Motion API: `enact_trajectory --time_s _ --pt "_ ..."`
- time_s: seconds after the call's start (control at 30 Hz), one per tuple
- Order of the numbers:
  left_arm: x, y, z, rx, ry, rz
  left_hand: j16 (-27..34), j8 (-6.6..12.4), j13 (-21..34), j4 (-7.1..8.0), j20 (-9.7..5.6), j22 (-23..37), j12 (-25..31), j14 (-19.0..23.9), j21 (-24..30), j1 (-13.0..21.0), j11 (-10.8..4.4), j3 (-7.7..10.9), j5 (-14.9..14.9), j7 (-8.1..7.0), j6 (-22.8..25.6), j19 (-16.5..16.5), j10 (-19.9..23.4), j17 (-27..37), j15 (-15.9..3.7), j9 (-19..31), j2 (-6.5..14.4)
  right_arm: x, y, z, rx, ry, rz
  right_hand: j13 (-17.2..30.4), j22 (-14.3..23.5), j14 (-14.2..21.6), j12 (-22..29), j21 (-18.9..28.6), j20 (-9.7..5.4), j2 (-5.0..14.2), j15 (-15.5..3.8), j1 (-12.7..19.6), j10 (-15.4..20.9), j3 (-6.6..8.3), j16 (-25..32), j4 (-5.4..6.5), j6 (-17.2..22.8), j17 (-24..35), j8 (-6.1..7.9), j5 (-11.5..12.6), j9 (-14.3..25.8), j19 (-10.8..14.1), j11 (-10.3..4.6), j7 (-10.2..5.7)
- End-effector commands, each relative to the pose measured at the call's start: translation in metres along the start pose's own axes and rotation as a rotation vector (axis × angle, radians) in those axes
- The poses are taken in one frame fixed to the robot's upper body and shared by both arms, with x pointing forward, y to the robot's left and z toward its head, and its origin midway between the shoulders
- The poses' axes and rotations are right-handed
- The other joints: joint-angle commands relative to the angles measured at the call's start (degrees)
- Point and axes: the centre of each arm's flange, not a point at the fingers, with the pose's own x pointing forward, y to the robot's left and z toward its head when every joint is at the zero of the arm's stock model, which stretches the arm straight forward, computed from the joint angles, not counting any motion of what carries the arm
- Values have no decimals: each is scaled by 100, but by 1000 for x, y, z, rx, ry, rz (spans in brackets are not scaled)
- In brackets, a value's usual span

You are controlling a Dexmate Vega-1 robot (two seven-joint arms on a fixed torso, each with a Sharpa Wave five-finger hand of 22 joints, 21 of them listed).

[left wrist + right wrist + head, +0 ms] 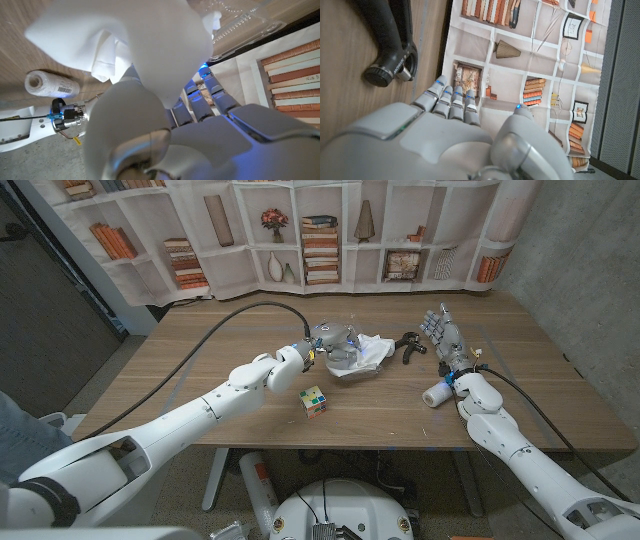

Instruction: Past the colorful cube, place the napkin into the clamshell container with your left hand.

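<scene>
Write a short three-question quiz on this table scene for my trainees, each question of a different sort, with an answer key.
1. True or false: the colorful cube lies inside the clamshell container.
2. Multiple choice: what lies on the table just beside the right hand's wrist? A) a book B) a small white roll C) a vase
3. Short answer: what is the left hand holding over the clamshell container?

Key
1. False; the cube sits on the table, nearer the robot than the container.
2. B.
3. The white napkin, seen against that hand's fingers in the left wrist view.
</scene>
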Motion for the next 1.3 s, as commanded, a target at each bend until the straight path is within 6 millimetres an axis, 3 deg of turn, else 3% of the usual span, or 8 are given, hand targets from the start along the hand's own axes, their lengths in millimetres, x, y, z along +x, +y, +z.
enact_trajectory --time_s 0.03,0.57,0.87,1.3 --pt "-1 2 1 -1 2 3 27 -64 -22 24 24 22 5 -97 -29 -63 -10 4 34 -5 -85 -25 -66 0 -729 0 -2 -1 0 4 -5 -7 2 8 24 35 12 -13 13 49 5 13 41 -10 3 -36 40 19 5 -23 32 63 -8 1" --pt "1 8 0 -17 -10 5 21 -167 -98 83 89 20 -4 -204 -85 -196 6 -46 65 13 -222 -87 -188 -55 -694 -3 -46 -2 0 8 -10 -11 0 8 24 36 12 -13 12 52 4 18 48 -11 3 -41 42 20 4 -26 32 63 -3 4" --pt "3 11 -1 -27 -9 2 17 -368 -189 161 174 20 -26 -365 -160 -371 33 -121 135 15 -552 -163 -451 -104 -629 1 -115 -3 0 6 -8 -8 -3 8 24 42 10 -14 13 54 5 18 47 -12 5 -43 39 21 1 -29 32 62 -11 3" --pt "3 19 -1 -40 -9 20 31 -425 -235 225 211 22 -2 -421 -200 -490 65 -166 177 43 -603 -198 -524 -127 -581 5 -131 -2 -1 7 -6 -13 -3 9 24 36 12 -14 11 55 -4 18 54 -14 2 -46 41 22 1 -32 33 63 1 4"
